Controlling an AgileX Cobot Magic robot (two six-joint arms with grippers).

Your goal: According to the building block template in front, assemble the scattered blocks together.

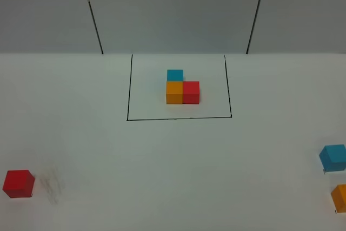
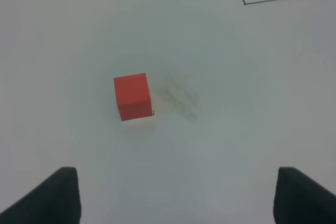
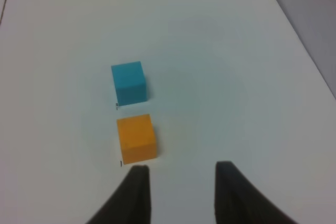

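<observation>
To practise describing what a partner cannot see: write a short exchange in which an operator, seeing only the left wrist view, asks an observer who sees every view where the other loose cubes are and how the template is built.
Operator: I see only one loose red cube. Where are the other two?
Observer: A light blue cube and an orange cube sit close together, not touching, far on the right of the high view, with the blue one farther back.
Operator: My view cuts off most of the template. How is it built?
Observer: The template is an L inside a black outline: orange on the left, red touching it on the right, light blue behind the orange.
</observation>
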